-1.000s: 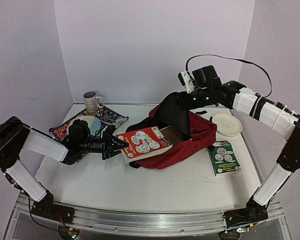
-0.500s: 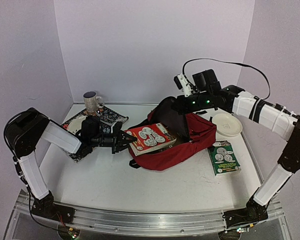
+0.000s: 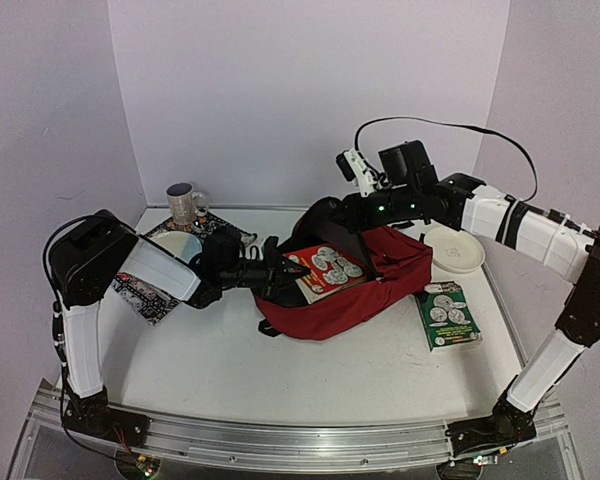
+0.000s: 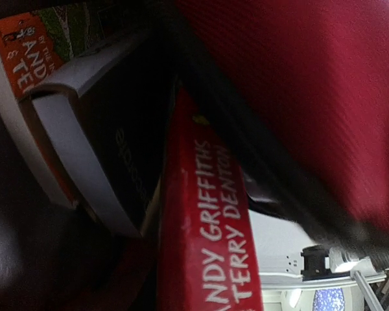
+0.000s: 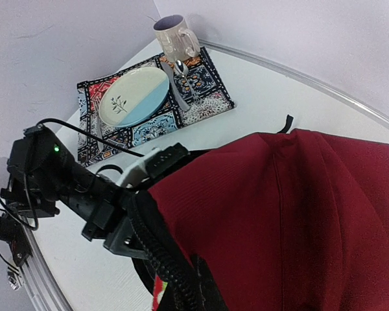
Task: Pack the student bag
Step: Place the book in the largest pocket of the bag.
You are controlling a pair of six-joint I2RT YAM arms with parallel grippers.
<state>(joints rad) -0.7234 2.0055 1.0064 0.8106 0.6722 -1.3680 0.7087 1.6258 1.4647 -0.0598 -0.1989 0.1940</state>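
Only the left wrist camera showed the spine lettering of the red book (image 4: 207, 214) clamped by the left gripper (image 3: 280, 272). The right gripper (image 3: 352, 207) pinched up the student bag (image 3: 380, 282), lying mid-way across the table (image 3: 280, 375); the book had slid deeper inside within a second.

The student bag (image 3: 385, 285), a dark red soft fabric backpack with black zip edging and dark lining, lay on its side, its mouth gaping toward the left gripper (image 3: 273, 271). The black upper lip of the opening was pinched in the closed right gripper (image 3: 343, 211) and held raised. The left fingers (image 4: 78, 162) reached just inside the mouth, under the red cloth, clamped on a red book (image 3: 328, 266) lying in the opening.
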